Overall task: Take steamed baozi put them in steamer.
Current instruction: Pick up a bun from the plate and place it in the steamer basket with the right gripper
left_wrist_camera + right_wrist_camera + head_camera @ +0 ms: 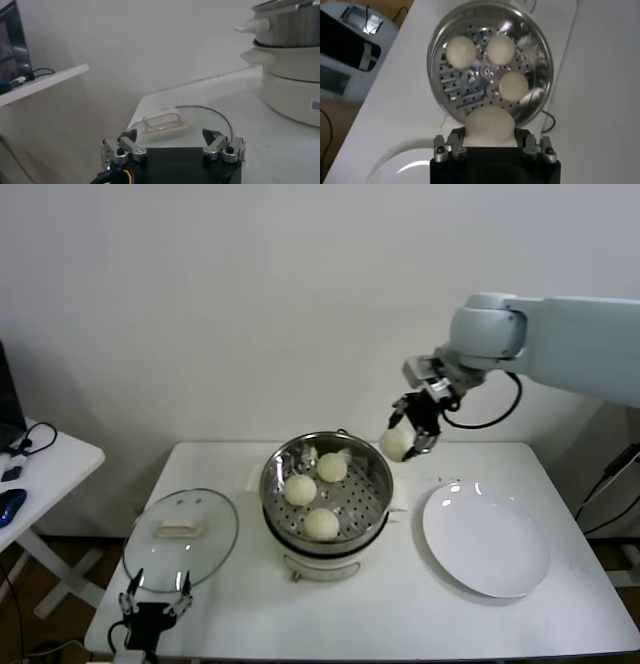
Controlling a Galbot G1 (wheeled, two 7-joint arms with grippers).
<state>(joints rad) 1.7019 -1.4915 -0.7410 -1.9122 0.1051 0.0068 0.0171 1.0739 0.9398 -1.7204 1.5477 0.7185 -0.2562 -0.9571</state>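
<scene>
White tabletop (400,604) holds the shiny perforated steamer (375,484); its base label is unreadable. My right gripper (410,442) clamps a smooth round bun (395,443); left gripper (153,604) gapes.

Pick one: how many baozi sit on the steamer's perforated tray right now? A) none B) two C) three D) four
C: three baozi lie on the tray of the steamer, while the fourth baozi is clamped in the jaws of the right gripper, in the air by the steamer's rim and not yet inside.
</scene>
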